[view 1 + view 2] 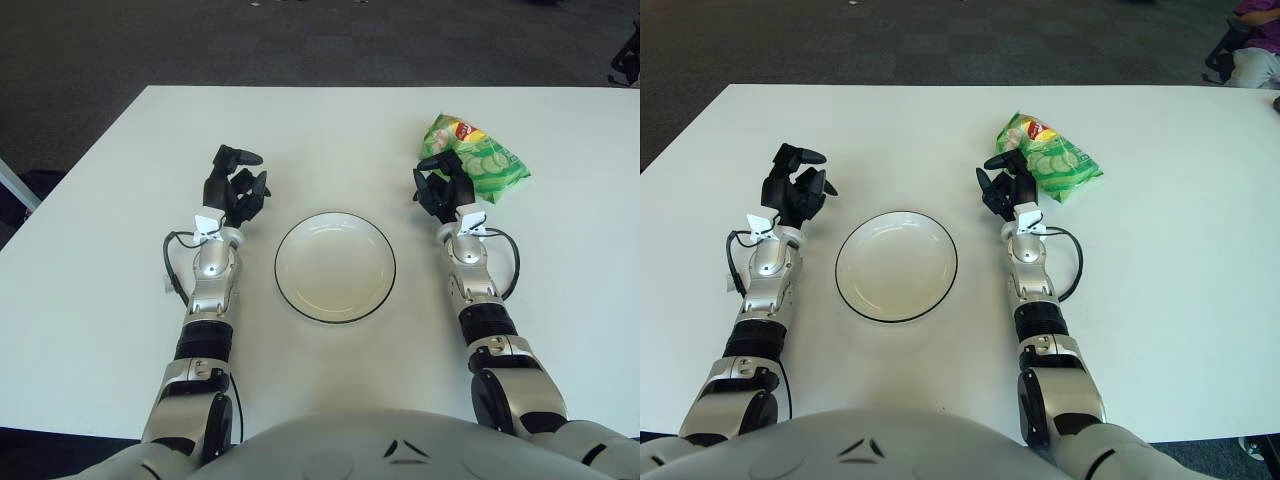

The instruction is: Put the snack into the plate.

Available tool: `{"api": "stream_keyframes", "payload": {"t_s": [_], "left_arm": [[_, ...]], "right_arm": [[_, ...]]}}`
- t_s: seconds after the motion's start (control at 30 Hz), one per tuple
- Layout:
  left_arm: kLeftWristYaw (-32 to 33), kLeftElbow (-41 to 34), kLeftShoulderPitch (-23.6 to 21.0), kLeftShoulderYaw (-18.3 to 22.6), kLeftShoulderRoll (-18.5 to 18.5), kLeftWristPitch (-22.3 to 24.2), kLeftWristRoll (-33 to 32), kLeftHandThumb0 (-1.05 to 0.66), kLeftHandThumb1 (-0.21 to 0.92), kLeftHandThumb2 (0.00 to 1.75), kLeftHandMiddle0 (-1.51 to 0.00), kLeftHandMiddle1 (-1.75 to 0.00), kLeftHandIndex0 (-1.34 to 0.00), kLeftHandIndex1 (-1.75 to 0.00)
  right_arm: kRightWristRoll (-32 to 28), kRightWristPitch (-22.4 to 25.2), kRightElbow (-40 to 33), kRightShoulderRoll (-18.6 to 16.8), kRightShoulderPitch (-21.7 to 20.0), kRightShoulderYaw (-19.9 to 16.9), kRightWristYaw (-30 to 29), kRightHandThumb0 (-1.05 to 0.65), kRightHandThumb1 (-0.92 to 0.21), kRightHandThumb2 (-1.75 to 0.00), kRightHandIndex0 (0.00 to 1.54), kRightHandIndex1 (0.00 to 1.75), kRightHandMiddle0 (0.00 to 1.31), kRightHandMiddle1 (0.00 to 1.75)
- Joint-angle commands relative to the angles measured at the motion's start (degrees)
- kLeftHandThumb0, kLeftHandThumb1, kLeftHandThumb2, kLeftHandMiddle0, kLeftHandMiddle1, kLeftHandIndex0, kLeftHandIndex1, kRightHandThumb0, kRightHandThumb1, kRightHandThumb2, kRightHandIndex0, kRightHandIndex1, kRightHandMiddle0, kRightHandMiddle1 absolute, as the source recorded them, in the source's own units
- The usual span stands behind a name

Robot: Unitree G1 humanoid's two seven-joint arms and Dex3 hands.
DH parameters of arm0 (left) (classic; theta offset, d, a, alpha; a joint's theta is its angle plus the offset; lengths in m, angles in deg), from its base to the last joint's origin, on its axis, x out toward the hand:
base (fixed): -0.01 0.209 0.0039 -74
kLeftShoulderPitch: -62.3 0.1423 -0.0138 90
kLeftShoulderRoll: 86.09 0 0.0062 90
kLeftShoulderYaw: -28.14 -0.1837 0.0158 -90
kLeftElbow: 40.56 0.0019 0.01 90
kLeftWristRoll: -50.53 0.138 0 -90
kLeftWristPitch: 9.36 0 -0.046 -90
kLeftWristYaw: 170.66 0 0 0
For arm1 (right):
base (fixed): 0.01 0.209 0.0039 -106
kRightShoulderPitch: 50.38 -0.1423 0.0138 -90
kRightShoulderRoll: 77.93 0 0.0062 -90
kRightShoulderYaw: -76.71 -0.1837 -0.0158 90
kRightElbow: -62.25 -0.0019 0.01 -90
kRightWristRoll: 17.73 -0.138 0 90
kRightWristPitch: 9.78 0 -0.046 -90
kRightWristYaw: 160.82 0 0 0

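Snack first, since that is your target: but take the scene from the biggest thing down. Your white table point(90, 260) carries everything, and its broad bare surface means nothing crowds your reach. Next in size is the plate point(335, 267), white with a dark rim, empty, sitting squarely between your two forearms; that central spot makes it an easy drop point from either side. The snack point(478, 158), a green crinkled bag with a red and yellow mark near its far end, lies flat on the table beyond and to the right of the plate, well apart from it.

Your right hand point(444, 188) is the one placed for the job: it sits at the bag's near left edge, fingers mostly closed and curled leftward, away from it, and they do not appear to hold the bag. The fingertips do not touch the wrapper in these views. Your left hand point(235, 186) shows to the left of the plate, fingers relaxed and empty.

Nothing stands between the bag and the plate, so your path is open. My guess is that the thin, slippery wrapper is the real obstacle: a shallow pinch may slide off. Off the table's far right corner a seated person is partly visible, well clear of your work.
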Motion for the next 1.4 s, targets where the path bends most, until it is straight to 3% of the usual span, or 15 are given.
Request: {"api": "stream_keyframes", "payload": {"t_s": [0.0, 0.1, 0.37, 0.7, 0.9, 1.03, 1.1, 1.27, 1.37], "left_arm": [[-0.07, 0.45, -0.23, 0.25, -0.23, -0.79, -0.15, -0.36, 0.91, 0.33, -0.83, -1.62, -0.43, -1.53], [0.00, 0.71, -0.19, 0.23, -0.18, -1.01, -0.05, -0.36, 0.91, 0.33, -0.83, -1.62, -0.43, -1.53], [0.11, 1.34, -0.07, 0.14, -0.08, -1.61, 0.16, -0.36, 0.91, 0.33, -0.83, -1.62, -0.42, -1.53], [0.03, 2.05, -0.01, 0.16, -0.11, -2.04, 0.14, -0.36, 0.92, 0.33, -0.82, -1.63, -0.42, -1.53], [0.10, 2.38, -0.10, 0.21, -0.25, -2.15, 0.25, -0.36, 0.92, 0.32, -0.82, -1.63, -0.42, -1.53], [0.10, 2.39, -0.08, 0.24, -0.30, -2.18, 0.26, -0.36, 0.92, 0.32, -0.82, -1.63, -0.42, -1.53], [0.13, 2.37, -0.07, 0.23, -0.29, -2.17, 0.29, -0.36, 0.92, 0.32, -0.82, -1.63, -0.42, -1.53], [0.32, 1.66, 0.22, 0.10, -0.15, -1.88, 0.49, -0.36, 0.92, 0.32, -0.82, -1.63, -0.42, -1.53], [0.51, 1.33, 0.37, 0.00, -0.02, -1.70, 0.67, -0.36, 0.92, 0.32, -0.82, -1.63, -0.42, -1.53]], "right_arm": [[1.80, -3.06, -2.70, 1.08, 0.27, -0.28, -2.26, -0.35, -0.92, -0.36, 0.77, 1.71, 0.37, 1.58], [4.35, -4.49, -5.52, 1.65, 1.10, -0.56, -4.99, -0.35, -0.92, -0.36, 0.78, 1.70, 0.37, 1.58], [9.93, -1.83, -11.51, 5.33, 2.15, -1.90, -9.33, -0.35, -0.92, -0.32, 0.81, 1.61, 0.42, 1.53], [16.74, -8.02, -5.78, 13.00, -1.23, -1.25, -14.09, -0.36, -0.92, -0.28, 0.83, 1.59, 0.45, 1.48], [22.54, -11.96, -3.33, 14.70, -3.44, -0.67, -23.09, -0.36, -0.92, -0.27, 0.83, 1.59, 0.47, 1.47], [29.89, -9.64, -2.59, 16.84, -4.90, 0.49, -30.94, -0.36, -0.92, -0.27, 0.81, 1.58, 0.47, 1.46], [32.24, -6.73, -2.67, 18.00, -5.55, 1.04, -32.06, -0.36, -0.92, -0.27, 0.80, 1.58, 0.47, 1.46], [36.16, 0.85, -2.34, 21.33, -7.43, 2.94, -30.00, -0.36, -0.92, -0.27, 0.76, 1.51, 0.47, 1.46], [36.68, 2.77, -0.46, 22.98, -8.73, 4.21, -29.01, -0.36, -0.92, -0.27, 0.76, 1.39, 0.46, 1.46]]}}
